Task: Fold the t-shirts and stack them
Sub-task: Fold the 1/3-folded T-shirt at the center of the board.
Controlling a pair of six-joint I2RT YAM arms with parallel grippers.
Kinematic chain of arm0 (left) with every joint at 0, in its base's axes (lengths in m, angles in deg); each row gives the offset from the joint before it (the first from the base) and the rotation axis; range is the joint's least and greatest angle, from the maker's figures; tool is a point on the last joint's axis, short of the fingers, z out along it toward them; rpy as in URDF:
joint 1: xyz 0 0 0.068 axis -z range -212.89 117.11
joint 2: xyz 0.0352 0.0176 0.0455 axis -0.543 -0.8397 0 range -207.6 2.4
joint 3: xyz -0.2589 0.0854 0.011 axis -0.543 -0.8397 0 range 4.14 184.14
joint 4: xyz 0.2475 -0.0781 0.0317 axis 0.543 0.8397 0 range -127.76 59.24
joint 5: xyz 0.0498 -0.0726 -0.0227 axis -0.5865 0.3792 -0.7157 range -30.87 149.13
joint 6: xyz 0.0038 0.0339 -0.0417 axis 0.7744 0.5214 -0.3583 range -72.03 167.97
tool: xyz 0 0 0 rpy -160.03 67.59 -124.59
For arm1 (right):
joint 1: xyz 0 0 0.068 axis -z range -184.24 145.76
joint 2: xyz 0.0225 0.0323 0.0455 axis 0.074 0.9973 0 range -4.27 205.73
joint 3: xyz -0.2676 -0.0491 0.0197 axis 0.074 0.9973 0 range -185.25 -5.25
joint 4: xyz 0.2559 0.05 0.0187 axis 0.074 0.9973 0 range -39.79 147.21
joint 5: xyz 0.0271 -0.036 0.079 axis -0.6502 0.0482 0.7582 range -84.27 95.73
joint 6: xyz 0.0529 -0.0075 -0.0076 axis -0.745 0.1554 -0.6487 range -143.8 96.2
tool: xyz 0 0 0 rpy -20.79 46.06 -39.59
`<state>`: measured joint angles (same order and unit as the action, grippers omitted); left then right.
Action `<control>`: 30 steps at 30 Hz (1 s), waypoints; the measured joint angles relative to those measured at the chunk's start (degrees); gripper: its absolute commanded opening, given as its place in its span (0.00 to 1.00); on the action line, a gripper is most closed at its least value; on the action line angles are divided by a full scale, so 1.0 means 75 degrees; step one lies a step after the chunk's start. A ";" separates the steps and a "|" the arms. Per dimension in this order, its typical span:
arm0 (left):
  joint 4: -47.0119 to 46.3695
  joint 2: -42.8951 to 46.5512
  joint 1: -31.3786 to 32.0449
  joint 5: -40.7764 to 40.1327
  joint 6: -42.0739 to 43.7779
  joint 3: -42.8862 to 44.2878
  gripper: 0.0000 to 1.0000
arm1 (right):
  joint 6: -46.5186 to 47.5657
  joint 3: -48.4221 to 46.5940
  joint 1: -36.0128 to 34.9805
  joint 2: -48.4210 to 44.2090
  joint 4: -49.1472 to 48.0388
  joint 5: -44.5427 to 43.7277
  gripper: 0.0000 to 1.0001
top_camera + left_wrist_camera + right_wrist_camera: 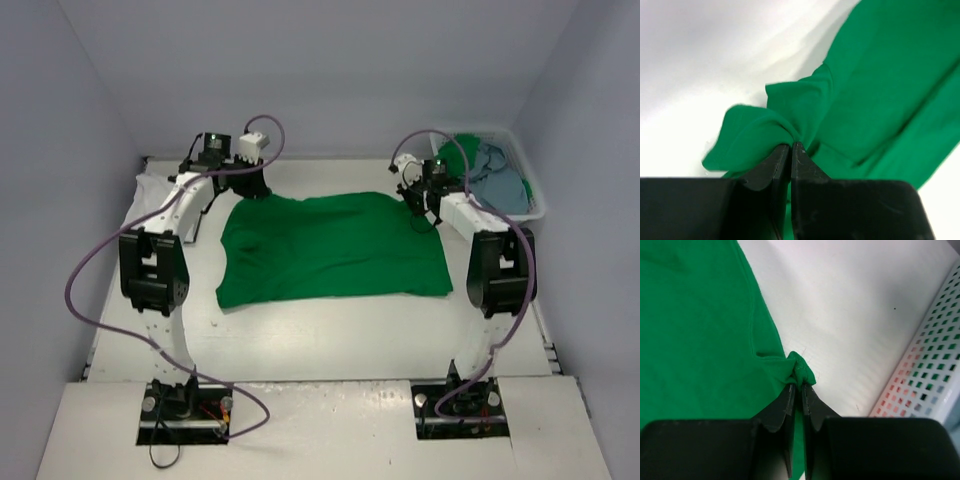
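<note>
Left arm (165, 250) reaches toward the green t-shirt's far-left corner, right arm (495, 265) toward the far-right one. Left pincer (791, 146) and right pincer (801, 387) are both pinched tight on the green t-shirt (335, 250).

I count one green shirt (335, 250) on the table, one blue-grey shirt (497, 183) and one more green cloth (457, 150) in the single basket (533, 205), one white cloth (150, 187), and two grippers: left gripper (791, 146), right gripper (799, 387).
</note>
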<state>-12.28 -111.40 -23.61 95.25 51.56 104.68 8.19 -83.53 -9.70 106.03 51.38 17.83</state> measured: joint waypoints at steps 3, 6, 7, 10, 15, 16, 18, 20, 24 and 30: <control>0.0157 0.0443 0.0000 0.0175 0.0172 -0.0472 0.00 | 0.0085 0.0221 -0.0055 -0.0431 0.0125 0.0017 0.00; 0.0256 0.0871 0.0000 0.0289 0.0329 -0.0918 0.00 | 0.0172 0.0417 -0.0143 -0.0804 0.0309 0.0017 0.00; 0.0303 0.1037 0.0000 0.0332 0.0385 -0.1081 0.00 | 0.0204 0.0493 -0.0163 -0.0924 0.0353 0.0015 0.00; 0.0417 0.1504 0.0000 0.0449 0.0571 -0.1539 0.00 | 0.0353 0.0705 -0.0242 -0.1256 0.0606 0.0009 0.00; 0.0944 0.2154 0.0000 0.0711 0.1116 -0.2142 0.00 | 0.0644 0.0927 -0.0399 -0.1696 0.1154 -0.0035 0.00; 0.1084 0.2244 0.0000 0.0778 0.1250 -0.2221 0.00 | 0.0720 0.0988 -0.0431 -0.1792 0.1268 -0.0058 0.00; 0.1370 0.2436 0.0000 0.0880 0.1524 -0.2396 0.00 | 0.0845 0.1087 -0.0475 -0.1973 0.1518 -0.0108 0.00; 0.1716 0.2605 0.0000 0.0965 0.1798 -0.2547 0.00 | 0.0988 0.1145 -0.0490 -0.2107 0.1772 -0.0166 0.00; 0.2384 0.2926 0.0000 0.1070 0.2337 -0.2783 0.00 | 0.1212 0.1303 -0.0495 -0.2267 0.2168 -0.0425 0.00; 0.3179 0.3354 0.0000 0.1172 0.2964 -0.3194 0.00 | 0.1443 0.1772 -0.0589 -0.2282 0.2652 -0.1145 0.13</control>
<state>11.56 -86.24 -23.61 104.04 73.79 80.72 19.01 -70.24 -14.11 88.92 71.27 9.24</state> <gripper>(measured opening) 0.004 0.072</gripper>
